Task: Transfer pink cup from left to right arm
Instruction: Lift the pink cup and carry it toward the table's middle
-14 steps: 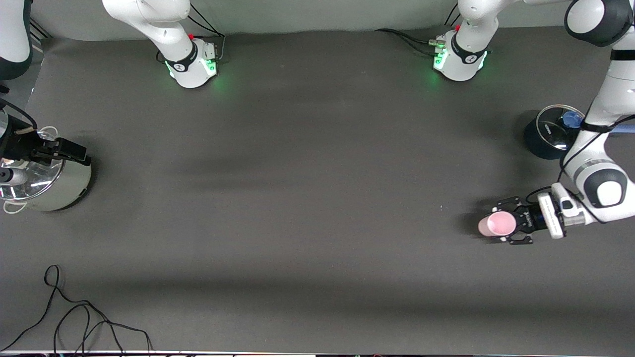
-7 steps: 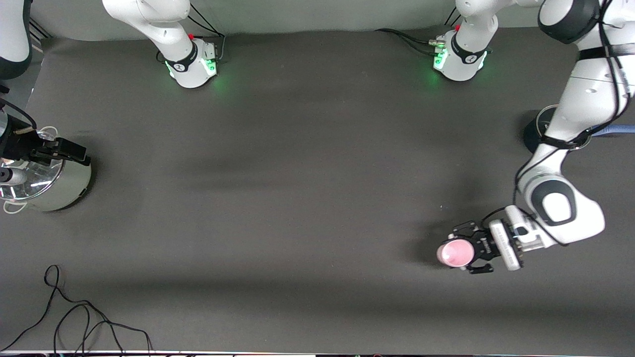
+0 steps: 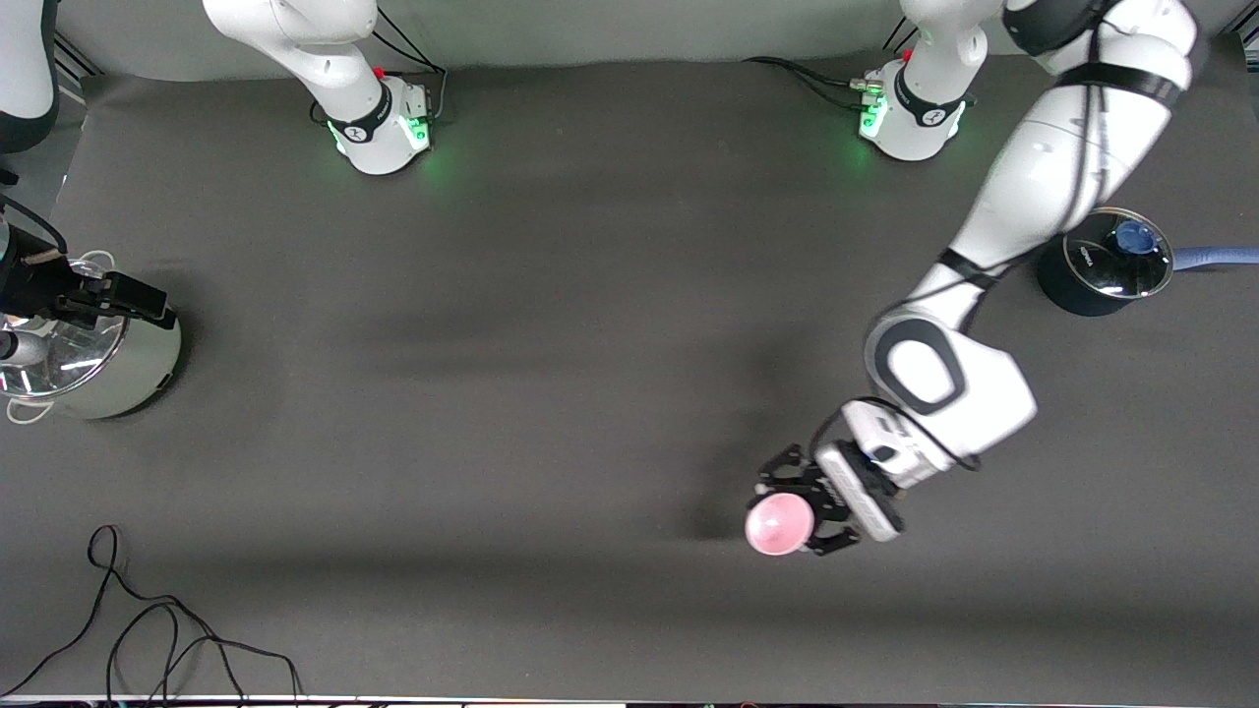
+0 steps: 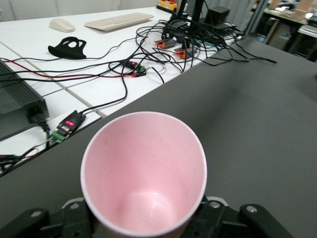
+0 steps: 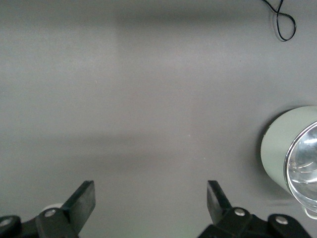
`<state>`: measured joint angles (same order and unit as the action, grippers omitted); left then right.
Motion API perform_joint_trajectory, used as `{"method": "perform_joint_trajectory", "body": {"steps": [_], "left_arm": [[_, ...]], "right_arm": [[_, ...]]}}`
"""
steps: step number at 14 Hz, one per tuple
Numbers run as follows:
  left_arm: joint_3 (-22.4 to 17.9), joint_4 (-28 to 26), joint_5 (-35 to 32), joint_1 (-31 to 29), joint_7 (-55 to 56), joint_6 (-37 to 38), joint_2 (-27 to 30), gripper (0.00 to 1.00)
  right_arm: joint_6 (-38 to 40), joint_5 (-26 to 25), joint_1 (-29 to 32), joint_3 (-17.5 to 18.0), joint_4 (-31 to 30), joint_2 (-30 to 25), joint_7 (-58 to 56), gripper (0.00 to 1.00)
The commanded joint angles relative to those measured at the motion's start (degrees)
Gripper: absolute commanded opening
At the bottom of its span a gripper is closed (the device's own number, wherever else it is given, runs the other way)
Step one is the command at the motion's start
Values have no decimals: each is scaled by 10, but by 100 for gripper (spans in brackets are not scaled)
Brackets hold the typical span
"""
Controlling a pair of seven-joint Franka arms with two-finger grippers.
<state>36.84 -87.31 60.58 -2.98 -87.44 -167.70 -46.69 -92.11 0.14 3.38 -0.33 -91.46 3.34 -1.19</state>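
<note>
Left gripper (image 3: 799,514) fingers (image 3: 782,462) clamp the pink cup (image 3: 778,525).

one pink cup (image 3: 778,525), two pots (image 3: 1100,262), two pincers (image 3: 799,515)

Even, soft overhead light; broad faint shadow bands cross the dark desk (image 3: 590,393); glare on the glass pot (image 3: 89,364) lid; green glow at both bases

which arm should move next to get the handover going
Probably the right: its open right gripper hangs over the lidded cream pot, while the left gripper holds the small pale-pink plastic cup nearer mid-table.
</note>
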Motion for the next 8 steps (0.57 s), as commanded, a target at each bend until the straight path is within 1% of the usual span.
{"method": "perform_joint_trajectory", "body": {"steps": [1,4,6,8], "left_arm": [[-10,27,9,84,94,-99,6,0],[-12,53,8,168,168,-192,7,0],[-14,60,9,211,178,-230,7,0],[-14,59,11,241,179,-267,8,0]], "right_arm": [[8,12,-7,-6,14,5,-7,100],[7,17,-7,-4,17,11,-8,100],[7,24,-7,0,27,18,-8,100],[6,35,-12,1,30,19,-9,100]]}}
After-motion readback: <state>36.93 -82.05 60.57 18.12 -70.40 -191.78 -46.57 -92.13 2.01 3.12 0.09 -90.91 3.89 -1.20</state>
